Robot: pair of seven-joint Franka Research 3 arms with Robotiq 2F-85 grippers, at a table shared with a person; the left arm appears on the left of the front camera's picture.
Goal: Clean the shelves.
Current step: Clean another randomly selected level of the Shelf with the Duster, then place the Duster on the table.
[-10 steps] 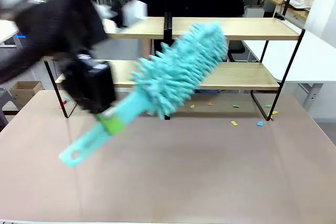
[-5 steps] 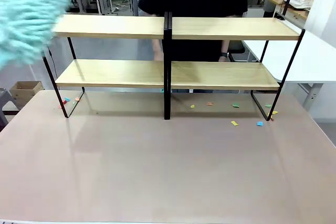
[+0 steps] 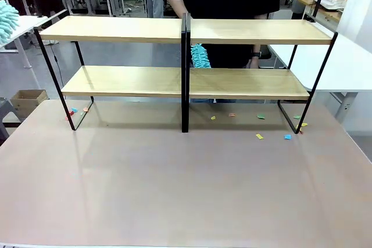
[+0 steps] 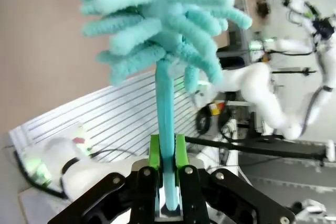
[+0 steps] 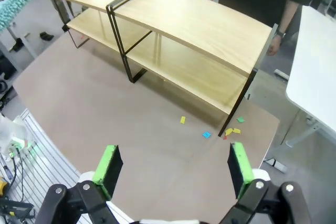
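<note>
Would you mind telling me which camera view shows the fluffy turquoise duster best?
The left wrist view: the fluffy turquoise duster stands close up, its handle clamped in the left gripper. The front view catches just its tip at the left edge; the right wrist view shows a small bit at the top left.

A robotics lab or workshop: white work desks (image 3: 349, 56) with gear stand behind the shelves (image 3: 186, 30), a cardboard box (image 3: 26, 101) sits on the floor, and people are working farther back.
</note>
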